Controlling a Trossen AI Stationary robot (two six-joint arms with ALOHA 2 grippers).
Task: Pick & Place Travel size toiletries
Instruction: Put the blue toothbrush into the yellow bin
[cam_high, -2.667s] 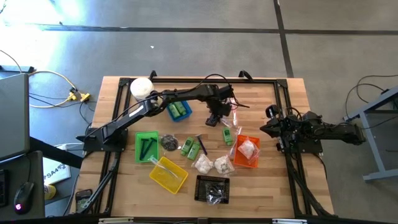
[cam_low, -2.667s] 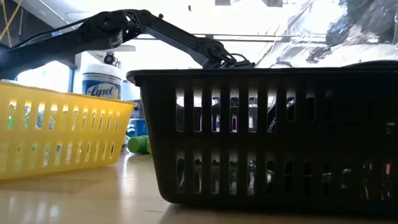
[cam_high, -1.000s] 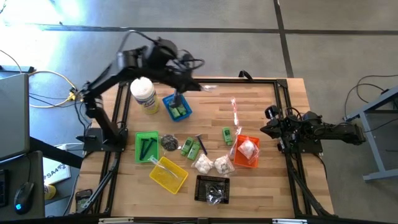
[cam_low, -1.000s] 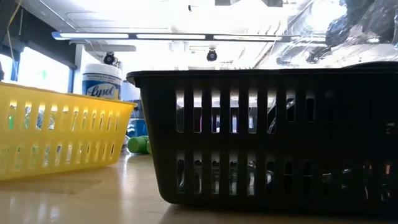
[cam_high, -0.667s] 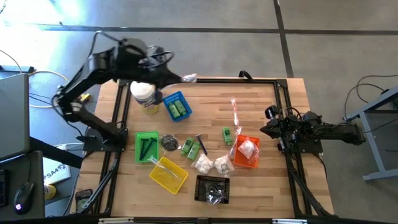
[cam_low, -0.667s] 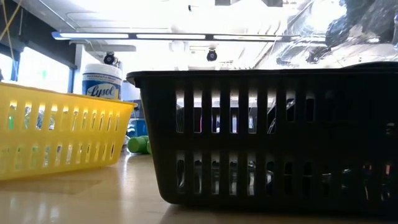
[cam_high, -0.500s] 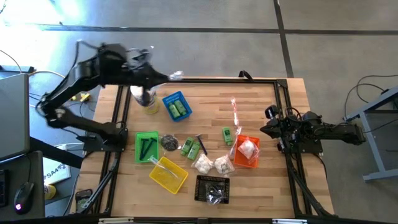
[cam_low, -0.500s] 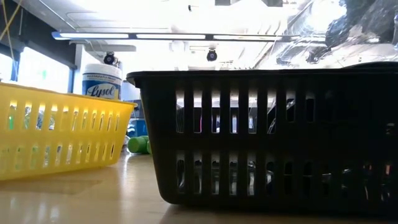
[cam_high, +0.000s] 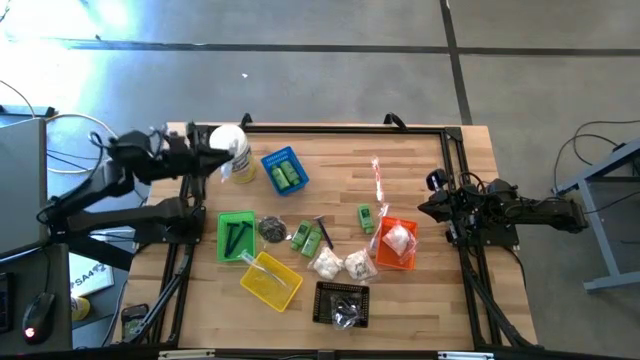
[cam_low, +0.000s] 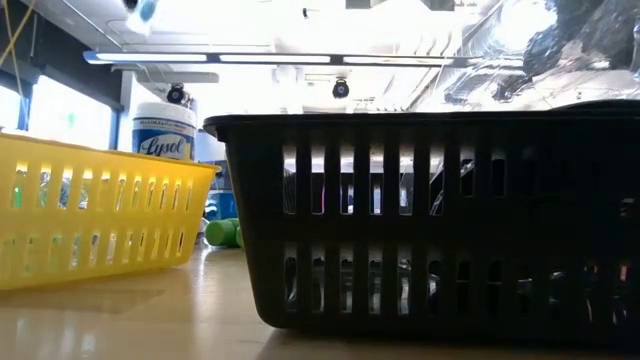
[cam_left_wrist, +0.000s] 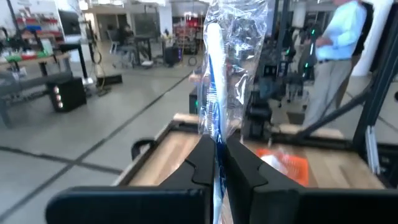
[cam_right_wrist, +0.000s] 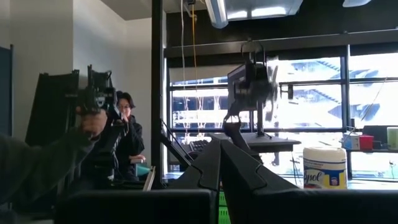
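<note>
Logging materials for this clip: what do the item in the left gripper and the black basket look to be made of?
The clear-wrapped stick clamped in the left gripper: crinkly, glossy clear film, probably plastic, around a white and blue stick. The black basket: matte slotted walls, likely moulded plastic.

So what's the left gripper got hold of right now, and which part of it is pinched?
The left gripper is shut on a clear-wrapped stick, pinched at its lower end; the rest stands up above the fingers. The right gripper is shut and holds nothing.

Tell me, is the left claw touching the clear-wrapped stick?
Touching. The left wrist view shows the left claw shut on the clear-wrapped stick, which stands up from between its fingers.
</note>
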